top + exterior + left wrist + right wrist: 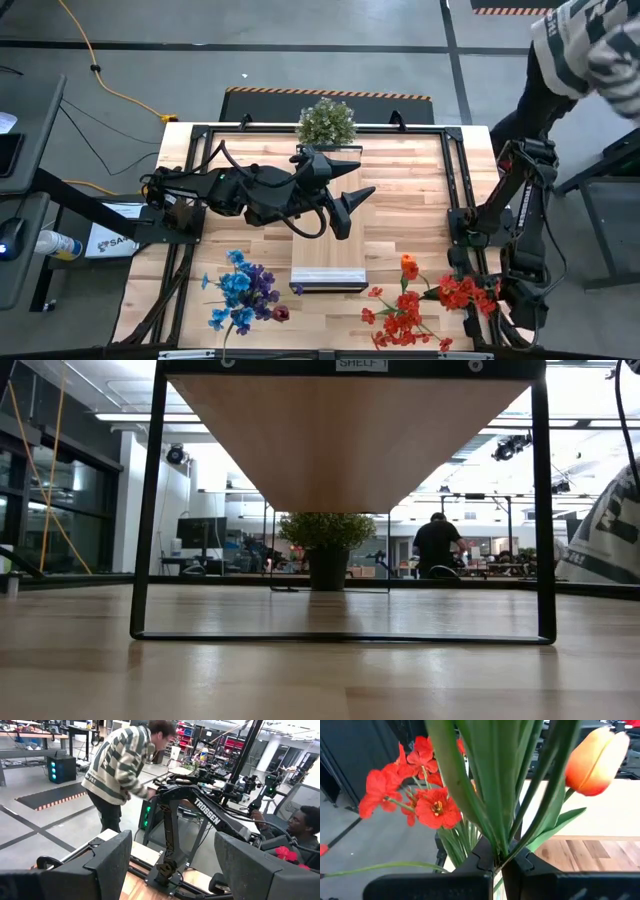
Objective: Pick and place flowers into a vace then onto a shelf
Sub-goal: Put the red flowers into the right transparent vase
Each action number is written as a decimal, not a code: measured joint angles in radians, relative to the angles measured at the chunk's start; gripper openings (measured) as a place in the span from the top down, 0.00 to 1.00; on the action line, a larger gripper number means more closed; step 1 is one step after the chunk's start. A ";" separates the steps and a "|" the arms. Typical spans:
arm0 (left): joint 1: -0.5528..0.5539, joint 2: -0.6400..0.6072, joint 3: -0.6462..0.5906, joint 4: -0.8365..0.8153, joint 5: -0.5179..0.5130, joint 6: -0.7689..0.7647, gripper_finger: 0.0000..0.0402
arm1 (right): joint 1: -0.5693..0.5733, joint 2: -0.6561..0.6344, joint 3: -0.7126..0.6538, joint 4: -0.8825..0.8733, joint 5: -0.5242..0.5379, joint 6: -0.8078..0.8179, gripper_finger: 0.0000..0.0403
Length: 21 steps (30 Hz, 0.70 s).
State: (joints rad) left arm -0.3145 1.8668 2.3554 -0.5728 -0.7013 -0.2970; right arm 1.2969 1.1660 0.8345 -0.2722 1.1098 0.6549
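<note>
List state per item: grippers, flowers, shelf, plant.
Left gripper: open, empty, above the middle of the table.
Right gripper: shut on green stems of red and orange flowers, at the table's right edge.
Blue and purple flowers: lying loose on the wooden tabletop.
Long light-wood shelf: raised on a black frame, nothing visible on its uncovered part.
Bushy green potted plant: upright.

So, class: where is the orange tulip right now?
In the high view the orange tulip is held up over the table's right side, among the red flowers just right of the shelf; the right wrist view shows stems between the right gripper fingers.
</note>
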 joint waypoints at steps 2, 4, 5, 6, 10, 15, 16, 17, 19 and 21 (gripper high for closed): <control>0.000 0.000 0.000 0.000 0.000 0.000 0.21 | -0.005 0.008 0.000 0.000 -0.009 0.002 0.99; 0.000 0.000 0.000 0.000 0.000 0.000 0.21 | -0.009 0.014 0.000 -0.002 -0.018 0.018 0.99; 0.000 0.000 0.000 0.000 0.000 0.000 0.21 | -0.009 0.018 0.000 -0.006 -0.021 0.027 0.99; 0.000 0.000 0.000 0.000 0.000 0.000 0.21 | -0.009 0.022 0.000 -0.012 -0.023 0.034 0.99; 0.000 0.000 0.000 0.000 0.001 0.000 0.21 | -0.009 0.027 0.000 -0.046 -0.036 0.083 0.99; 0.000 0.000 0.000 0.000 0.001 0.000 0.21 | -0.010 0.027 0.000 -0.062 -0.046 0.105 0.97; 0.000 0.000 0.000 0.000 0.001 0.000 0.21 | -0.010 0.027 0.000 -0.061 -0.046 0.105 0.97; 0.000 0.000 0.000 0.000 0.001 0.000 0.21 | -0.010 0.027 0.000 -0.062 -0.046 0.105 0.97; 0.000 0.000 0.000 0.000 0.001 0.000 0.21 | -0.010 0.027 0.000 -0.062 -0.046 0.105 0.98; 0.000 0.000 0.000 0.000 0.002 0.000 0.21 | -0.010 0.027 0.000 -0.062 -0.048 0.105 0.99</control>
State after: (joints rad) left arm -0.3145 1.8668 2.3554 -0.5728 -0.6998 -0.2966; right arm 1.2873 1.1931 0.8349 -0.3340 1.0617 0.7601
